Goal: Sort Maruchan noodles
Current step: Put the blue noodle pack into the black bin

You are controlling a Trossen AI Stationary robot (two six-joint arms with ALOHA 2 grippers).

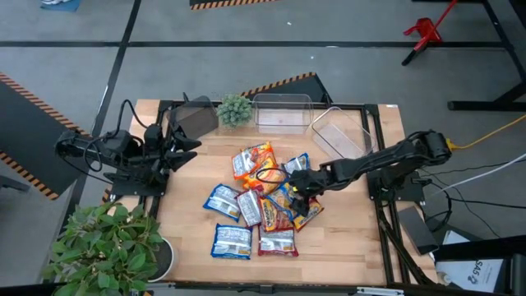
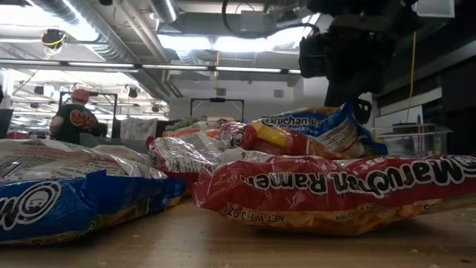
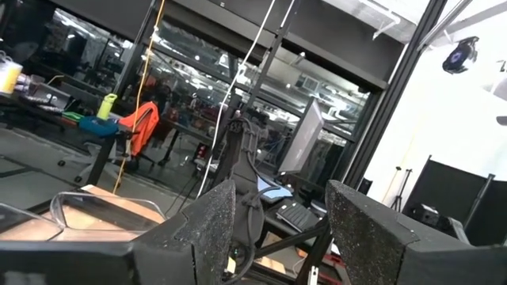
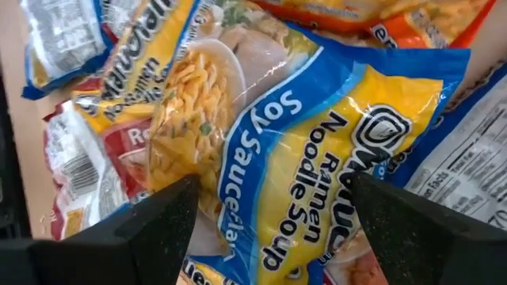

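Observation:
Several Maruchan noodle packets [image 1: 259, 197] lie in a loose, overlapping pile at the middle of the table, in blue-white, orange-yellow and red. My right gripper [image 1: 297, 189] is open, pointing down over the pile's right side. Its fingers stand on either side of a blue-and-yellow soy sauce packet [image 4: 317, 158]. I cannot tell whether they touch it. In the low view the right gripper [image 2: 349, 59] hangs above the pile behind a red packet [image 2: 335, 186]. My left gripper [image 1: 187, 141] waits open and empty at the table's far left; its wrist view [image 3: 281, 237] looks out into the room.
Two clear plastic bins [image 1: 283, 113] [image 1: 337, 133] stand at the far edge, right of a small green plant [image 1: 234, 108]. A large potted plant [image 1: 107, 242] stands off the near left corner. A person [image 2: 74, 119] stands far back in the room.

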